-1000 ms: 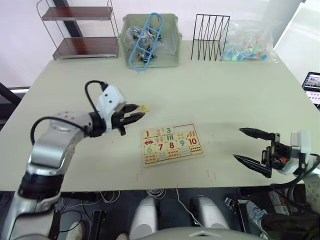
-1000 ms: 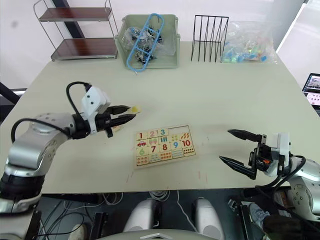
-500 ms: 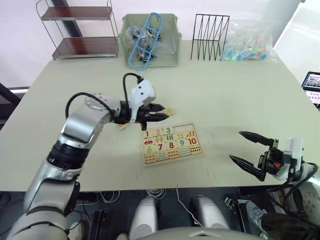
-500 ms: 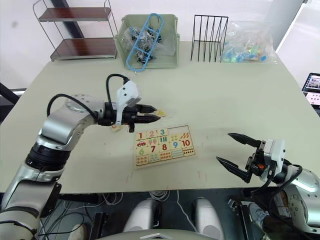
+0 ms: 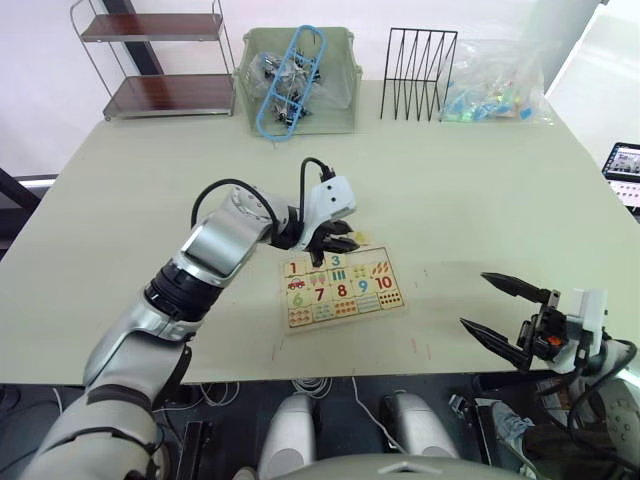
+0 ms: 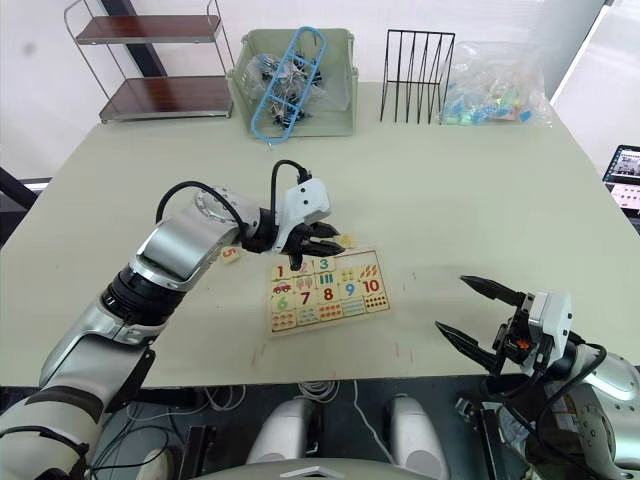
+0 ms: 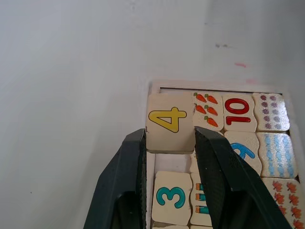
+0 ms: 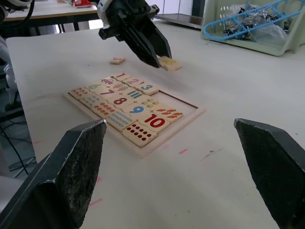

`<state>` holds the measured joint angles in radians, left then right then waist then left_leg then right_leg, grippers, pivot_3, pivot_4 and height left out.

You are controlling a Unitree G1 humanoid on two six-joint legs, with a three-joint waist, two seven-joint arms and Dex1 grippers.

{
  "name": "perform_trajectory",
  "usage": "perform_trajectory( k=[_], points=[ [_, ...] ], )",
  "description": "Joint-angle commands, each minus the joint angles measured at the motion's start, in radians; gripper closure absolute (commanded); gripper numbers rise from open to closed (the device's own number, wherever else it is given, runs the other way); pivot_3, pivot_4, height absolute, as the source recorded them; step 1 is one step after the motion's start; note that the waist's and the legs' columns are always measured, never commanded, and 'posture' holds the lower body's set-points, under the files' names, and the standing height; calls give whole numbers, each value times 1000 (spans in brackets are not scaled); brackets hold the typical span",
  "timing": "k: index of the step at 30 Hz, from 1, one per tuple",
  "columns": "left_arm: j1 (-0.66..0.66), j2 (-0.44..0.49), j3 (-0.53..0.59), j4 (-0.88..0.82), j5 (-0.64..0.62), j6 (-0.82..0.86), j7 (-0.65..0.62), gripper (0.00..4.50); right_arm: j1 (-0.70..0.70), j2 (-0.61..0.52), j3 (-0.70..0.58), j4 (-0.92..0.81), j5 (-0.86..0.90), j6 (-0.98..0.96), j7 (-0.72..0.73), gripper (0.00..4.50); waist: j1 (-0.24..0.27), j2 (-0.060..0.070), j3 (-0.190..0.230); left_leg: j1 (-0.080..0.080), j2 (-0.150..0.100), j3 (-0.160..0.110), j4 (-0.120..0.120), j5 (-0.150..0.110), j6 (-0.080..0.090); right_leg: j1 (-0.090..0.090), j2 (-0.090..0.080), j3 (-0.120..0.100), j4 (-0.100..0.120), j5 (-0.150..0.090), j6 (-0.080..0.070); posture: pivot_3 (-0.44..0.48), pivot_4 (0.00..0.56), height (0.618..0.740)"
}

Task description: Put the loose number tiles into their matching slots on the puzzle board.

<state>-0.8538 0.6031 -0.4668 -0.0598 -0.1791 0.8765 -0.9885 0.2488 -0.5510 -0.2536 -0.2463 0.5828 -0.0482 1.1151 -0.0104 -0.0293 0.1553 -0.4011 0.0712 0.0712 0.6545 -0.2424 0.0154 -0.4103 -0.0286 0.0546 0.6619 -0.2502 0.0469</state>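
Left end effector clamped on pale wooden "4" tile, yellow digit, rounded corners, black fingers pinching two opposite edges; tile held above far edge of puzzle board, over the top-row slots, not seated. Board: flat pale wood tray, raised rim, lying near front-centre of matte off-white worktop. Top row reads 1, 2, 3 in place; an open recess just beside teal "3" tile. Lower row reads 6, 7, 8, 9, 10 in mixed colours, with counting pictures: carrots beside red "10". Loose "5" tile flat on worktop, left of board, apart from it. Right end effector spread wide, holding nothing, hovering at front right edge of worktop, well apart from board. Far side: two-tier metal wire shelf with dark wood panels, pale green plastic bin with blue hangers and bagged clips, black wire file rack, clear plastic bag of coloured bits. Faint red marks on worktop near board.
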Motion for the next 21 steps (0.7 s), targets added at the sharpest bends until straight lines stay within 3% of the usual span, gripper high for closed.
perform_trajectory(
  k=[1, 21],
  points=[
    [-44, -27, -26, 14, 28, 22, 6, 3410, -1, 4, -25, 14, -12, -23, -28, 0, 0, 0, 0, 0, 0, 0, 0, 0, 0, 0, 0, 0, 0, 0, 0, 0, 150, 740],
    [-49, -73, -82, 84, 105, 15, -20, 3410, 14, 23, -2, 17, -50, -53, -60, 0, 0, 0, 0, -1, 0, -1, 0, 0, 0, 0, 1, 1, 0, 0, 0, 0, 150, 740]
  ],
)
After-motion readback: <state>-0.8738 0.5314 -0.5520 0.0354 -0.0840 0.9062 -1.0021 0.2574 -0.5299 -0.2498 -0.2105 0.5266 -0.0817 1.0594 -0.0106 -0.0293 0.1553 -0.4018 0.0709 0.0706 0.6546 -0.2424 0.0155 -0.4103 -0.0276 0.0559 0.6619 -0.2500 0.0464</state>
